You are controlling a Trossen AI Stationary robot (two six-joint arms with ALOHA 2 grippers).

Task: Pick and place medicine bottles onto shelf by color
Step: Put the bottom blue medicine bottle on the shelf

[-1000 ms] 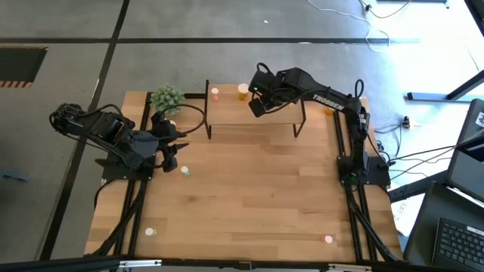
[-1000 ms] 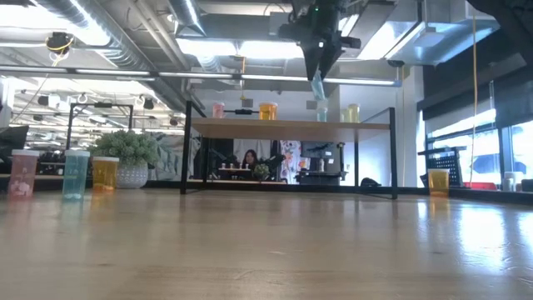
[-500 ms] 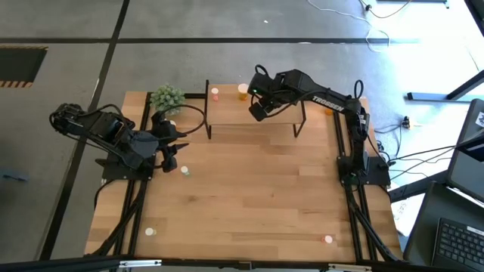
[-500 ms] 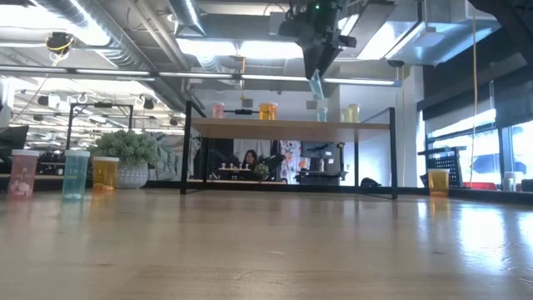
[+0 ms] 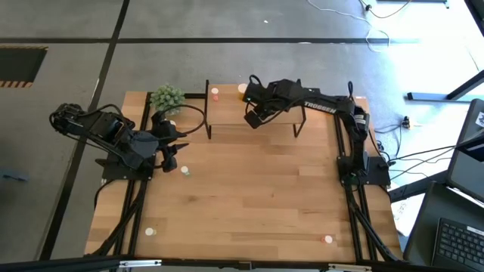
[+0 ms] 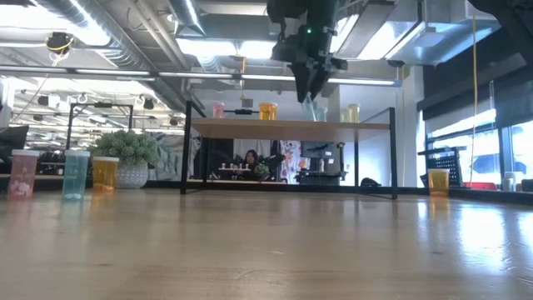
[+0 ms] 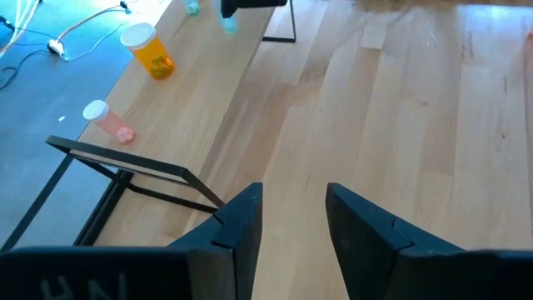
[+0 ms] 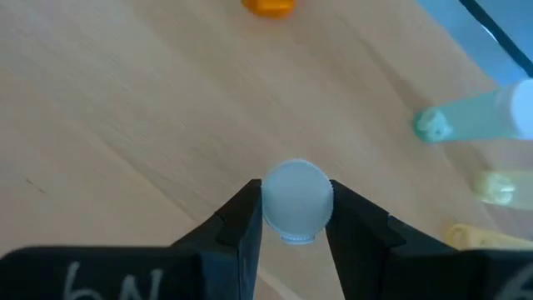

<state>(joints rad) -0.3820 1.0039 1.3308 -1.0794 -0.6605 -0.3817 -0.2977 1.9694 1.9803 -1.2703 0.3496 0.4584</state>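
My right gripper (image 6: 308,93) hangs over the light-wood shelf (image 5: 227,113), shut on a pale green medicine bottle (image 6: 310,108). The right wrist view shows that bottle's white cap (image 8: 293,202) between the fingers. A pink bottle (image 6: 218,109), an orange one (image 6: 267,110) and pale green and yellow ones (image 6: 348,113) stand upright on the shelf board. At the table's left, my left gripper (image 7: 291,225) is raised, open and empty. Pink, teal and orange bottles (image 6: 75,173) stand on the table at the left. My right gripper pinches the pale green bottle at its cap end (image 8: 293,202) between its two fingers (image 8: 246,218), coming from above and slanting down. The bottle hangs tilted below the fingers. Whether its lower end (image 6: 311,119) touches the shelf board, I cannot tell.
A spiky green potted plant (image 5: 166,98) stands at the far left, by the shelf's end. Loose bottles sit on the tabletop at the middle left (image 5: 185,171), near left (image 5: 150,232) and near right (image 5: 328,239). An orange one (image 5: 330,111) stands to the right of the shelf.
My right gripper has come down toward the shelf board and shifted a little toward the table's left edge, rolling its wrist. The pale green bottle came down with it, still tilted, and now hangs close to the board.
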